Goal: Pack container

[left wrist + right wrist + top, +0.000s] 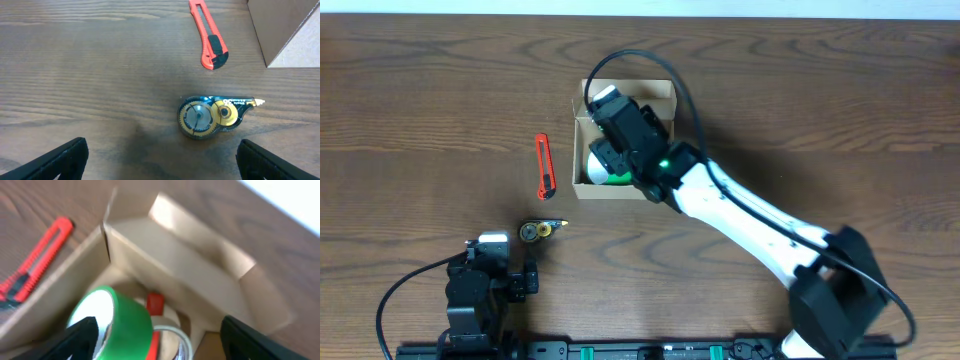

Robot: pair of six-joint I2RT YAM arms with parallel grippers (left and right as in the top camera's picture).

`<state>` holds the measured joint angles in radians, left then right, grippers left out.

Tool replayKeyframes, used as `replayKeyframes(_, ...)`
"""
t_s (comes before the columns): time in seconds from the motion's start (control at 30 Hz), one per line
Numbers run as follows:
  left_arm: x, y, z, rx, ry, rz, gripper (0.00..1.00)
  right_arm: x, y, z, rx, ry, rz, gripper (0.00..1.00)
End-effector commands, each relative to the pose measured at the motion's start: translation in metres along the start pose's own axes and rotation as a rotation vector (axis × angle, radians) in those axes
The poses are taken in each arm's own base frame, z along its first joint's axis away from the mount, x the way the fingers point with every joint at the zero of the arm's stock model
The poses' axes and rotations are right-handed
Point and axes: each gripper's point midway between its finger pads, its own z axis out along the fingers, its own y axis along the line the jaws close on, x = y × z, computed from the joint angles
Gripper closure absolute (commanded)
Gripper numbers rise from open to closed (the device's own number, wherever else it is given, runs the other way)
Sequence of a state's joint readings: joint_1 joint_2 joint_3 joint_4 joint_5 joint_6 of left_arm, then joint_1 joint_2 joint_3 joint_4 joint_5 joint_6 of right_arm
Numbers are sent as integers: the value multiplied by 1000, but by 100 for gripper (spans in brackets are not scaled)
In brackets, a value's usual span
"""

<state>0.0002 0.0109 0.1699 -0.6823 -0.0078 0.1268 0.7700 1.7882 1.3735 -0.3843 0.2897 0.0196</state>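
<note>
The container is an open tan cardboard box at the table's middle, with its flap lid folded back. A green tape roll lies inside at the near left. In the right wrist view the green roll leans on a clear tape roll with a red piece inside the box. My right gripper hangs over the box interior, its fingers open wide with both rolls between and below them. My left gripper is open and empty near the front edge.
A red box cutter lies left of the box; it also shows in the left wrist view and the right wrist view. A yellow-and-black correction tape dispenser lies just ahead of the left gripper.
</note>
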Motion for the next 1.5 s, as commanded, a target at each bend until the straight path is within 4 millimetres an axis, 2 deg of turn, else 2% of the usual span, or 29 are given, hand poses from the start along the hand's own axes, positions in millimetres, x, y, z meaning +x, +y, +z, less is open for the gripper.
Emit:
replayKeyframes(0.0,4,3,2,-20,9,-19,5,-15,-7,-21,12,-48,20,14)
replayKeyframes(0.17,4,3,2,-20,9,-19,5,-27,-13,-42,10,-89,33,8)
replayKeyframes(0.27,4,3,2,-20,9,-19,5,-33,-3,-59,-48,-109,26,7)
replayKeyframes(0.4,4,3,2,-20,9,-19,5,-31,24,-79,-150,-110,-13,7)
replayKeyframes(0.53,4,3,2,-20,9,-19,5,-15,66,-93,-264,-63,-71,7)
replayKeyframes(0.63,4,3,2,-20,9,-19,5,-5,91,-101,-306,-27,-34,6)
replayKeyframes(0.77,4,3,2,-20,9,-19,4,4,117,-102,-342,-3,-25,6)
replayKeyframes(0.97,4,3,2,-20,9,-19,5,29,142,-81,-390,87,-59,2)
replayKeyframes(1.07,4,3,2,-20,9,-19,4,33,135,-75,-353,126,55,1)
replayKeyframes(1.17,4,3,2,-20,9,-19,5,27,116,-83,-278,117,182,1)
replayKeyframes(1.3,4,3,2,-20,9,-19,5,20,89,-119,-232,82,203,1)
replayKeyframes(1.47,4,3,2,-20,9,-19,5,29,49,-176,-187,52,182,1)
